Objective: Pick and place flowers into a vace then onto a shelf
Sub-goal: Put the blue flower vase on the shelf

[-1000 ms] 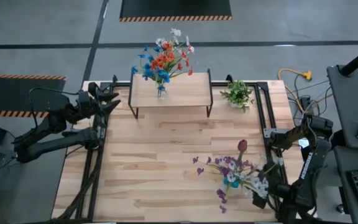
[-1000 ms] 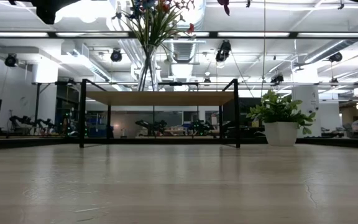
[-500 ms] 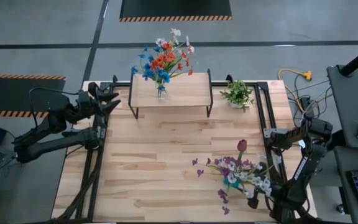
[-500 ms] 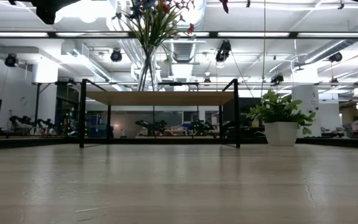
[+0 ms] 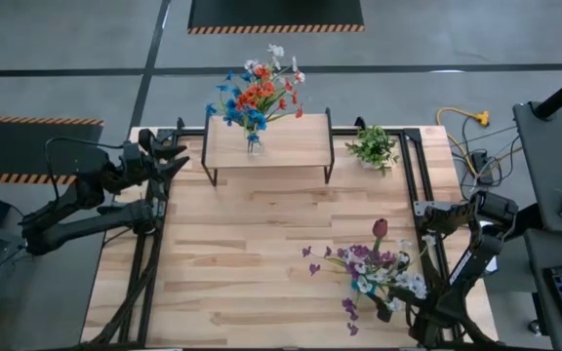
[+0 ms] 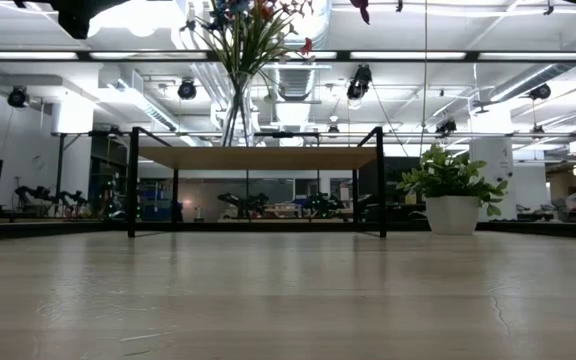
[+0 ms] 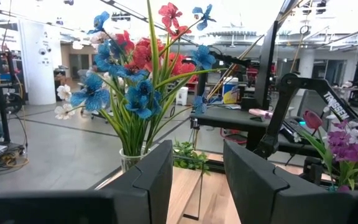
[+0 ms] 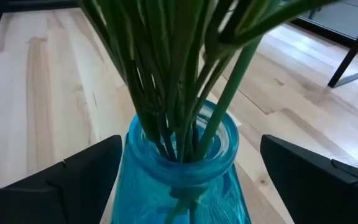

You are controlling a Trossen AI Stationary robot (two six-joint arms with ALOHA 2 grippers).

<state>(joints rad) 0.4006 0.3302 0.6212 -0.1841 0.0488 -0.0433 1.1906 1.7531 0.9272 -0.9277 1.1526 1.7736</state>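
Observation:
A blue glass vase (image 8: 179, 174) stands on the table at the near right. It holds purple, white and one dark red flowers (image 5: 371, 268), whose green stems (image 8: 173, 81) lean out of its mouth. My right gripper (image 8: 191, 149) is open, one finger on each side of the vase just below its rim. I see no touch. On the shelf (image 5: 271, 148) at the far middle stands a clear vase (image 7: 132, 158) of orange and blue flowers (image 5: 259, 93). My left gripper (image 5: 177, 156) waits open at the far left, holding nothing.
A small potted plant (image 5: 373, 146) stands just right of the shelf. Black frame rails (image 5: 413, 175) run along the table's right side, beside my right arm. Bare wood (image 5: 252, 253) lies between the shelf and the blue vase.
My right gripper has come down beside the blue vase and tipped its fingers downward, staying open. The arm has swung a little toward the table's middle. The vase and its flowers have kept their place.

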